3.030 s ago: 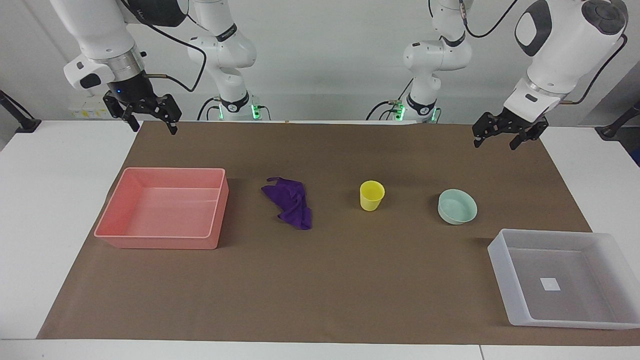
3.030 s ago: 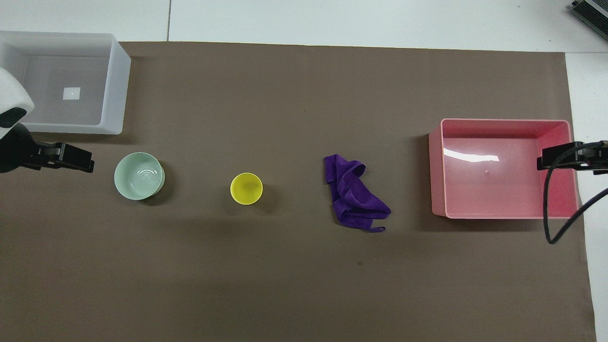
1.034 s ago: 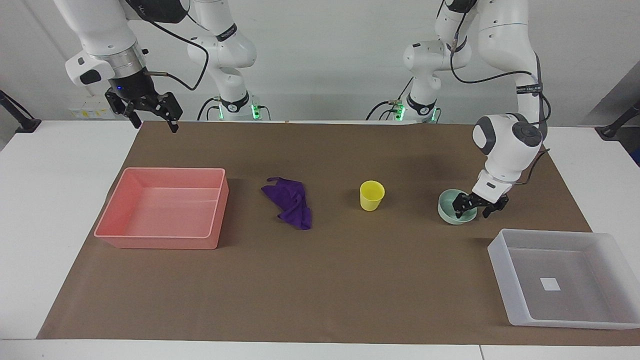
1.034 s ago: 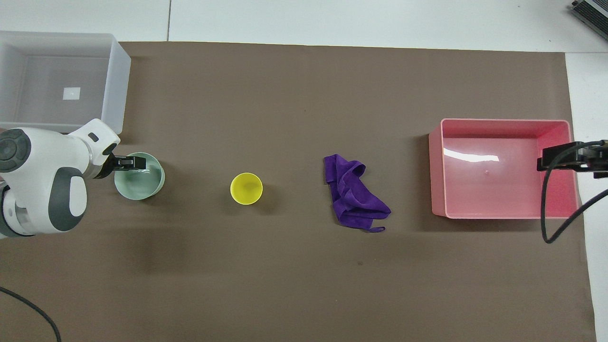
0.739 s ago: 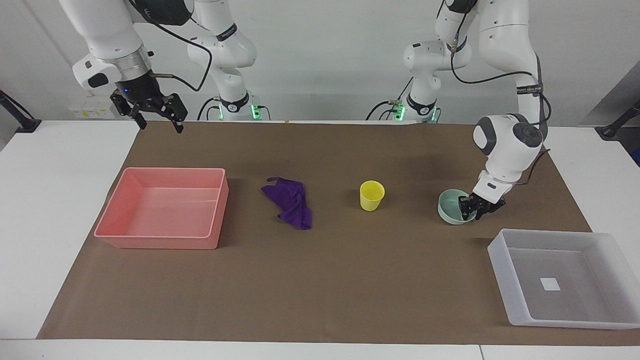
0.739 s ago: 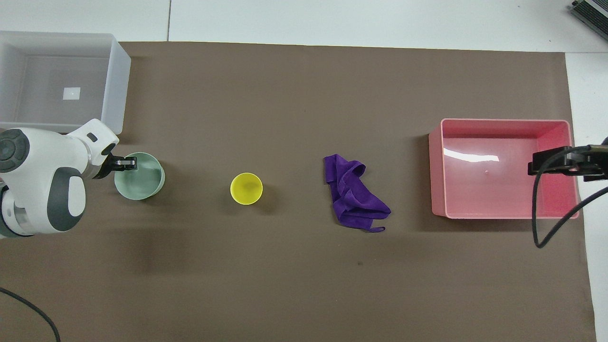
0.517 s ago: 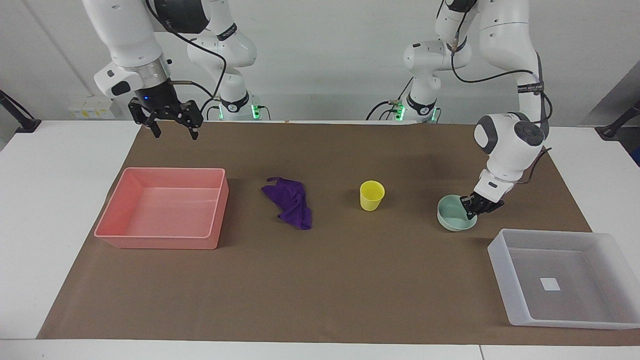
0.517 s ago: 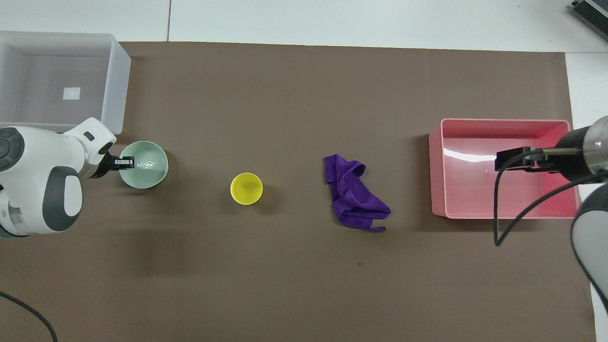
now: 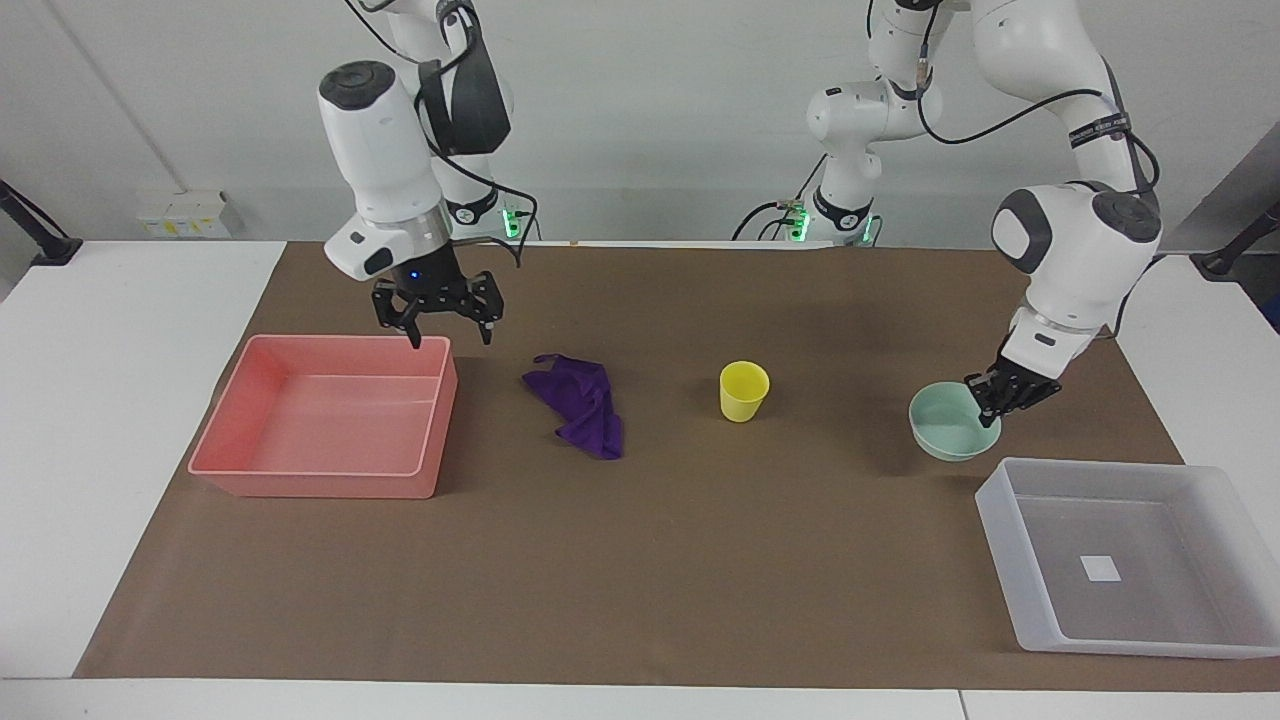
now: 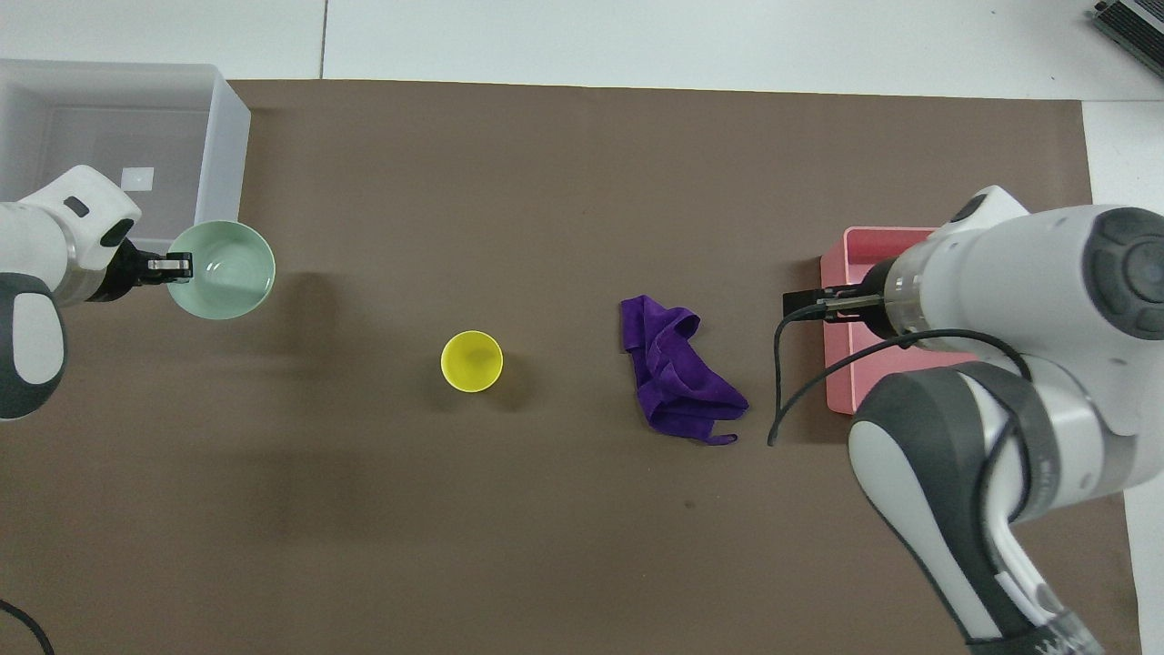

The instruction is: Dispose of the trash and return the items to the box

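Since a moment ago my left gripper (image 9: 992, 400) has lifted the mint-green bowl (image 9: 945, 430) off the mat, pinched by its rim, toward the box (image 9: 1200, 640) at the table's corner. My right gripper (image 9: 437, 318), fingers spread, has swung over the pink tray's (image 9: 300, 480) corner toward the purple rag (image 9: 585, 410). The yellow cup (image 9: 744, 391) stands mid-mat. Next, I judge, carry over the box wall and release.

A pink rectangular tray (image 9: 325, 418) (image 10: 850, 382) sits on the brown paper mat (image 9: 640, 560) (image 10: 546, 182) toward the right arm's end of the table. The mat covers most of the white table (image 9: 110, 400) (image 10: 637, 36). In the overhead view, 1 dark device corner (image 10: 1132, 20) shows at the table's edge.
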`<state>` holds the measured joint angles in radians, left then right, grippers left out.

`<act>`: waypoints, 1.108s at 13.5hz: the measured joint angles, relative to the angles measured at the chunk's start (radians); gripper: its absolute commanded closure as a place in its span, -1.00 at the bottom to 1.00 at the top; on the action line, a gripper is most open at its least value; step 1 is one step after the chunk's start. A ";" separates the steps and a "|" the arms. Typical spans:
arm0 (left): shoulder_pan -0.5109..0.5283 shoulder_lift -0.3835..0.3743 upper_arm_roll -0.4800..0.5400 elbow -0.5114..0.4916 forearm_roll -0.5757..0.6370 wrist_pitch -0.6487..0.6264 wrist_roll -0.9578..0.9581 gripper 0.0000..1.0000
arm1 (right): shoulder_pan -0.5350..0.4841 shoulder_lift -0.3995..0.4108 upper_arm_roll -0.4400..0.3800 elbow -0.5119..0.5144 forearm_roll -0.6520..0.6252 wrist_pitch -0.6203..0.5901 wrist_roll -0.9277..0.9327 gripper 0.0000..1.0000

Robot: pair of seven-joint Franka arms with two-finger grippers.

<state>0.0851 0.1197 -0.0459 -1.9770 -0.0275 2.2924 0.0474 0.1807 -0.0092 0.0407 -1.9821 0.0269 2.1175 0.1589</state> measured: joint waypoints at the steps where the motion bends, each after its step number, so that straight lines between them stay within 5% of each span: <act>1: 0.009 0.006 0.000 0.026 0.000 -0.001 0.000 1.00 | 0.025 0.033 0.000 -0.006 0.000 0.036 0.017 -1.00; 8: 0.085 0.143 0.002 0.266 0.000 -0.039 0.013 1.00 | 0.169 0.207 0.001 -0.048 0.000 0.245 0.052 -1.00; 15: 0.134 0.493 0.002 0.736 0.001 -0.135 0.017 1.00 | 0.208 0.236 0.001 -0.137 0.000 0.332 0.052 -1.00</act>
<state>0.2191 0.6124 -0.0441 -1.2407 -0.0265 2.1572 0.0644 0.3889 0.2268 0.0419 -2.1195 0.0273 2.4498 0.2111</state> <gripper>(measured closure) 0.965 0.000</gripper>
